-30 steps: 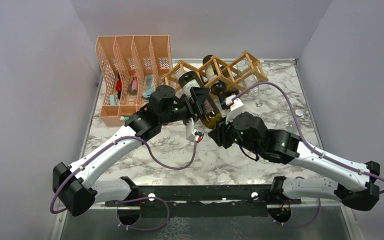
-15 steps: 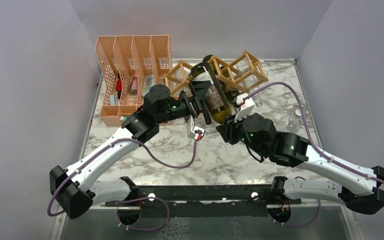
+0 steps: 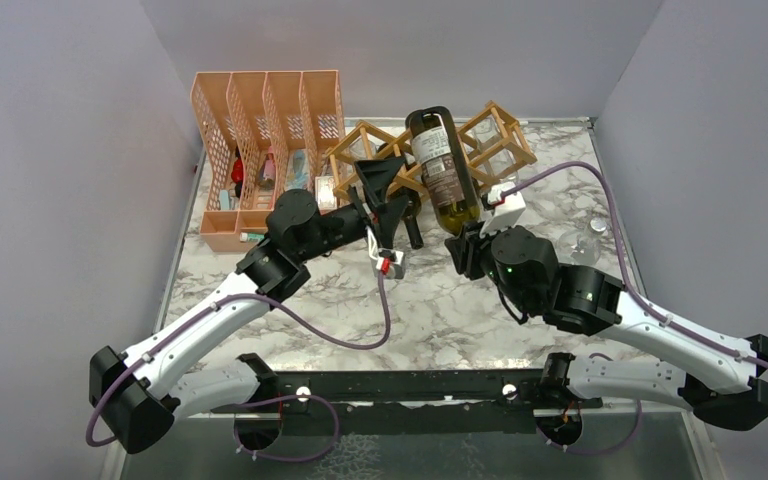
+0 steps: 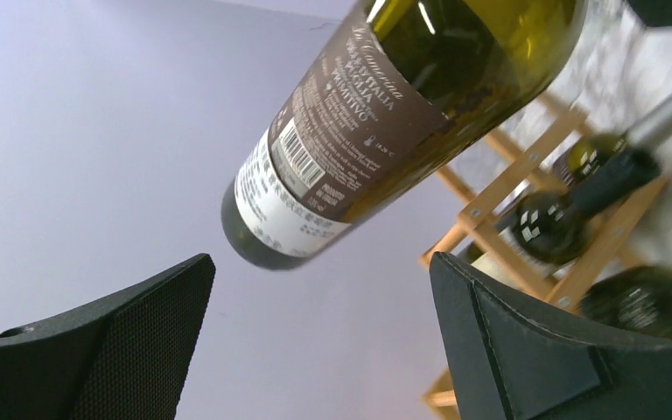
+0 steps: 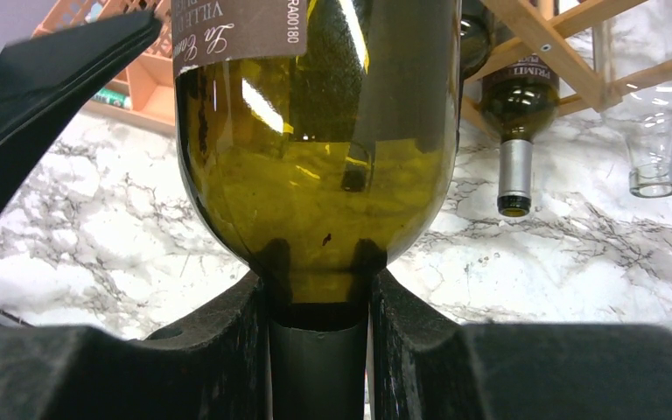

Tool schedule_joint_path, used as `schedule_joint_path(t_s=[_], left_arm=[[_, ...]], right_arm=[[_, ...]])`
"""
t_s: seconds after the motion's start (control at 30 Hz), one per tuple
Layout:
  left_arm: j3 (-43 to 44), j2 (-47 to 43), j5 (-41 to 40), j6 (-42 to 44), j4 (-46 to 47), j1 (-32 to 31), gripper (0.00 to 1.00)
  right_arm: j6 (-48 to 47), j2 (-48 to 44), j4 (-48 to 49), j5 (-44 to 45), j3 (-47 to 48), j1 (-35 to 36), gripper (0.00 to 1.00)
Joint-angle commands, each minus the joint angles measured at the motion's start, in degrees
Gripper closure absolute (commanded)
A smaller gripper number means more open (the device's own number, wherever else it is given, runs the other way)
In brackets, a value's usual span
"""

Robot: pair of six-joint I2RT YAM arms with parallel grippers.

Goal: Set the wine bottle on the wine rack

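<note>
**Handover complete, insertion pending.** Nearest the bases, the right gripper (image 5: 318,297) is clamped on the neck of the wine bottle (image 3: 443,168) and carries it alone, with the base raised and pointing away. Beside it is the left gripper (image 3: 384,196), which held the bottle's body 1 second ago. It has let go and risen, and its 2 fingers stand wide apart with nothing between them. The bottle has swung from lying across the 2 arms to roughly in line with the wine rack (image 3: 505,128). It hangs over the rack's middle cells and appears not yet seated.

**Room.** 3 dark bottles (image 5: 514,122) already fill cells, their necks protruding nearward. A clear glass vessel (image 5: 652,96) lies to their right. The orange file organiser (image 3: 260,120) flanks the rack's left end. Walls close in just behind.
</note>
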Motion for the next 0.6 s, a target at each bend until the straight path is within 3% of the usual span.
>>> schedule_joint_path(t_s=[0.0,0.03,0.17,0.23,0.43,0.57], left_arm=[[-3.3,-4.3,-2.0,-30.1,11.3,-0.2,0.01],[-3.2,-4.7,-5.1,-35.8,11.3,-0.1,0.01],[0.1,-4.9,-31.0,-62.7,10.1,-0.2,0.01],[2.4,-5.0,-40.8,-74.1,3.8,-0.2,0.01],[0.4,-9.5,-47.3,-87.4,-8.3,-0.2,0.01],[0.1,-13.0,-50.5,-90.5,-14.9,-0.1,0.01]], right_arm=[[1.1,-3.1,6.2,5.7,1.1,0.0,0.99],[1.1,-3.2,6.2,5.5,0.8,0.0,0.99],[1.3,-3.0,6.5,4.7,0.2,-0.1,0.99],[1.3,-2.4,6.8,4.5,0.0,-0.1,0.99],[-2.5,0.7,11.3,6.0,-1.5,-0.1,0.99],[-5.7,4.3,14.4,4.0,-0.2,-1.5,0.99]])
